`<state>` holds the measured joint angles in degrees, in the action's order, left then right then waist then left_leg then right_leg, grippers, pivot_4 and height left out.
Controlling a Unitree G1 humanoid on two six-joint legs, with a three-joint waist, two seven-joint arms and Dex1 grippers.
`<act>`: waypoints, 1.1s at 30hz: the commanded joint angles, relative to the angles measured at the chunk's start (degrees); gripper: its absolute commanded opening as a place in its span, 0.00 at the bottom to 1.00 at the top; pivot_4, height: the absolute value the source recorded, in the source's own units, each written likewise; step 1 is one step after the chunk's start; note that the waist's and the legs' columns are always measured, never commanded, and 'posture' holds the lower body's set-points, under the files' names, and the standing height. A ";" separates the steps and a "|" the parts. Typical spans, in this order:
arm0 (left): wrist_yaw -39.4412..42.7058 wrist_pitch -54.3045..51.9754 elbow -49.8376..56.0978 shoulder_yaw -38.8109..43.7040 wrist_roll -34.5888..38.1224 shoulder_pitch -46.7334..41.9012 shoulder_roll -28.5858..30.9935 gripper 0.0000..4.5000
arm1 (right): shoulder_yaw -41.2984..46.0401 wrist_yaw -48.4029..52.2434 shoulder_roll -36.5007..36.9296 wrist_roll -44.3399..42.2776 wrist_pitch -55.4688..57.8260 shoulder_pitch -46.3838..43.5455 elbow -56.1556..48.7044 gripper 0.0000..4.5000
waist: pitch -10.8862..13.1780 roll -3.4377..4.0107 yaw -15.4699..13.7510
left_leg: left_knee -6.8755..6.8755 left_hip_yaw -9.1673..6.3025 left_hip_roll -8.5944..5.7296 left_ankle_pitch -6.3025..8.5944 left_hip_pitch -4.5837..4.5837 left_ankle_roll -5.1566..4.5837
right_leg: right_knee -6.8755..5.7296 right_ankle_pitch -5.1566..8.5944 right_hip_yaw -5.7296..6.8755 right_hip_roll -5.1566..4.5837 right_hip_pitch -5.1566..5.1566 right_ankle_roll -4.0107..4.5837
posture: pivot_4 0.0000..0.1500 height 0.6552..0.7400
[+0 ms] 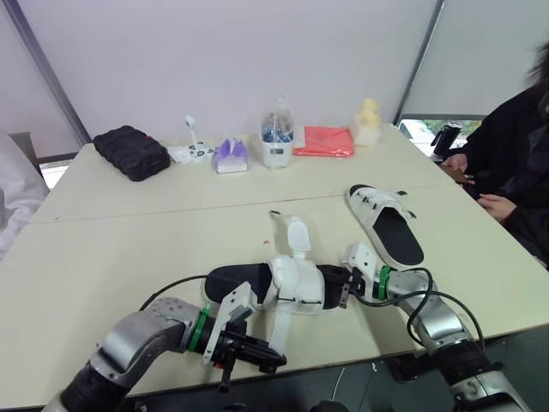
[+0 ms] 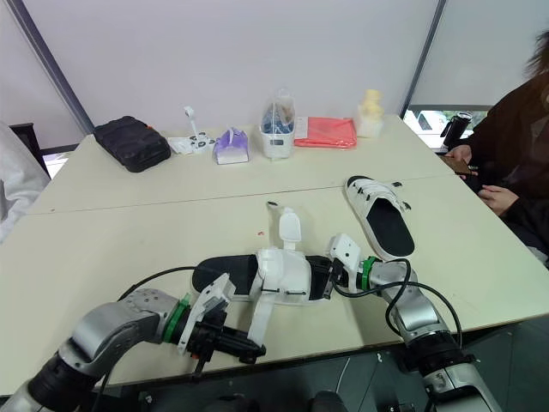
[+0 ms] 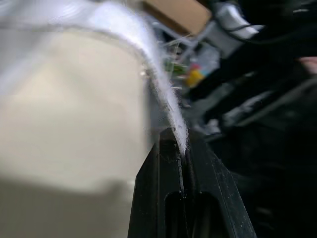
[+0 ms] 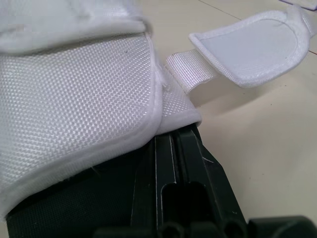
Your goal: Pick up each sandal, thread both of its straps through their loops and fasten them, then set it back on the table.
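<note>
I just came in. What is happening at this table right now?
The robot is working on the near sandal, close to the front edge of the table. Its right gripper grips the sandal's side, and its left gripper pinches the end of a loose strap that runs toward the edge. A second strap sticks up, unfastened. The other sandal lies farther back to the right, with no gripper on it. A person sits at the right side.

The left arm's black fingers (image 3: 213,198) are pressed together on the frayed edge of a white strap (image 3: 161,89), which arcs away above the pale bench (image 3: 74,114); blurred clutter (image 3: 193,74) lies beyond.
</note>
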<state>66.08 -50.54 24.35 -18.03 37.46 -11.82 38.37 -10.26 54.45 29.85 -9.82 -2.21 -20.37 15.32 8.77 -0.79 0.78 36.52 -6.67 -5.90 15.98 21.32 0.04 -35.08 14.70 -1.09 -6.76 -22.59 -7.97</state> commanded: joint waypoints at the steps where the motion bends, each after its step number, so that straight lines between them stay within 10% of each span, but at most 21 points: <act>1: 1.70 -3.04 5.66 2.95 6.40 0.40 1.87 0.01 | -2.23 -0.79 -0.20 4.21 1.78 1.30 5.94 0.00 | 0.00 0.00 0.01 | 0.00 0.00 -0.01 0.00 -0.01 0.00 | 0.01 0.00 -0.01 -0.01 0.01 0.00 | 1.00 1.00; 21: -23.53 -16.69 -30.94 23.34 22.72 -23.07 -23.16 0.01 | -2.66 -1.53 -1.16 4.48 0.31 -0.09 8.62 0.00 | 0.03 -0.14 -0.03 | -0.04 -0.05 -0.08 -0.20 -0.04 0.02 | -0.04 -0.11 0.02 0.22 0.03 -0.17 | 1.00 1.00; 27: -21.61 -16.18 -34.77 22.88 21.08 -25.47 -22.30 0.51 | -2.54 -1.66 -1.11 4.57 0.24 0.30 8.47 0.00 | 0.03 -0.20 -0.16 | -0.06 -0.10 -0.14 -0.28 -0.03 0.16 | -0.04 -0.12 0.02 0.19 0.04 -0.16 | 1.00 1.00; 33: -15.73 -8.50 -35.84 21.29 14.60 -30.38 -18.40 0.51 | -2.69 -1.81 -1.46 4.74 0.02 0.21 8.41 0.00 | 0.05 -0.23 -0.14 | -0.11 -0.12 -0.14 -0.30 -0.03 0.20 | -0.04 -0.12 0.03 0.18 0.03 -0.16 | 1.00 1.00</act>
<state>47.92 -62.75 -11.62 2.82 54.10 -39.13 18.78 -10.81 53.29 28.28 -9.12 -4.40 -22.56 19.02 8.82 -1.01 0.64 36.42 -6.79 -6.04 15.67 21.29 0.25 -35.12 14.58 -1.06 -6.57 -22.56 -8.12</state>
